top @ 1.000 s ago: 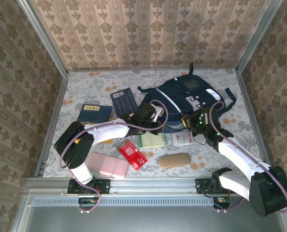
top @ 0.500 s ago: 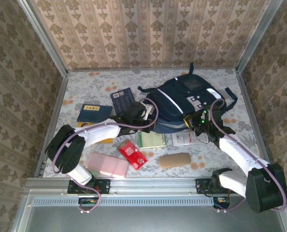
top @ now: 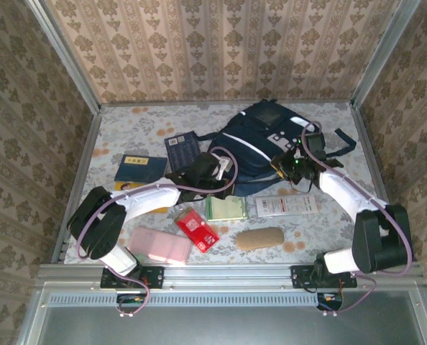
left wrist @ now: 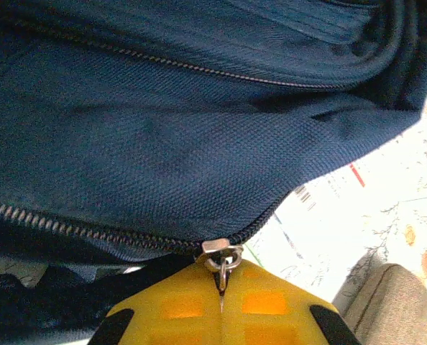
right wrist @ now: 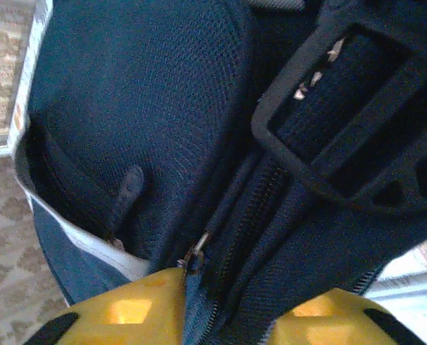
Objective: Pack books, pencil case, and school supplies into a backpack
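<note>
The navy backpack (top: 271, 144) lies at the back right of the table. My left gripper (top: 215, 172) sits at its near left edge, shut on the metal zipper pull (left wrist: 223, 260), yellow fingers (left wrist: 177, 305) pressed together. My right gripper (top: 294, 165) holds the backpack's right side, its fingers (right wrist: 127, 309) straddling a zipper seam (right wrist: 235, 237). A dark grid book (top: 183, 149) and a blue book (top: 140, 167) lie at the left. The red packet (top: 197, 228), green pad (top: 226, 208), white packet (top: 287, 205) and tan pencil case (top: 262, 238) lie in front.
A pink flat case (top: 159, 244) lies near the front edge by the left arm's base. A black strap buckle (right wrist: 343, 129) sits just beyond my right fingers. Metal-framed walls close in the table on three sides.
My right gripper has kept its grip on the backpack and moved toward the back. The backpack has shifted a little. The left gripper stays shut on the zipper pull.
</note>
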{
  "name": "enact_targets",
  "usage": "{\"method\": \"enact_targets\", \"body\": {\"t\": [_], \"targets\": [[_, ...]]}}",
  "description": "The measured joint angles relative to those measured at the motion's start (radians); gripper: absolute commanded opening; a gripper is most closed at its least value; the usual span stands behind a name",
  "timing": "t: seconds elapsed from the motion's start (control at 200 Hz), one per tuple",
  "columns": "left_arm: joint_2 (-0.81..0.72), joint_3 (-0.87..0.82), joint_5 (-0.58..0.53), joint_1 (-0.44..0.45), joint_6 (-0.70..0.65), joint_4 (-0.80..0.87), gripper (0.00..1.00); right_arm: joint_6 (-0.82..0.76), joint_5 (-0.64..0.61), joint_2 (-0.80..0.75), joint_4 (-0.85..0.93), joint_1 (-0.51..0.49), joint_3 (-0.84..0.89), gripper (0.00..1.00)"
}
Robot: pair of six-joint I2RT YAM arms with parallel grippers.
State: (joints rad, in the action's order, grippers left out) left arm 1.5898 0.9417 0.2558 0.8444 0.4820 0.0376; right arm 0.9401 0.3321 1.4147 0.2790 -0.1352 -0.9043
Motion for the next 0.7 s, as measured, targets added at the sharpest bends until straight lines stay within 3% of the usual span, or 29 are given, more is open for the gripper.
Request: {"method": "enact_targets", "body": {"t": [0.08,0.205,0.34,0.515,0.7], "targets": [[0.032,0.034,0.010,0.004,0.008,0.000,0.00,-0.028,-0.035,0.036,0.053,0.000,-0.069,0.52],[0.083,0.093,0.026,0.005,0.020,0.003,0.00,-0.048,-0.101,0.023,0.151,0.000,-0.130,0.54],[0.117,0.141,0.041,0.006,0.027,0.008,0.00,-0.039,-0.131,-0.080,0.224,0.000,-0.087,0.54],[0.134,0.161,0.055,0.012,0.038,0.009,0.00,0.077,-0.099,-0.252,0.216,-0.036,0.047,0.57],[0.134,0.161,0.055,0.013,0.042,0.013,0.00,0.285,-0.069,-0.268,0.091,-0.173,0.140,0.65]]}}
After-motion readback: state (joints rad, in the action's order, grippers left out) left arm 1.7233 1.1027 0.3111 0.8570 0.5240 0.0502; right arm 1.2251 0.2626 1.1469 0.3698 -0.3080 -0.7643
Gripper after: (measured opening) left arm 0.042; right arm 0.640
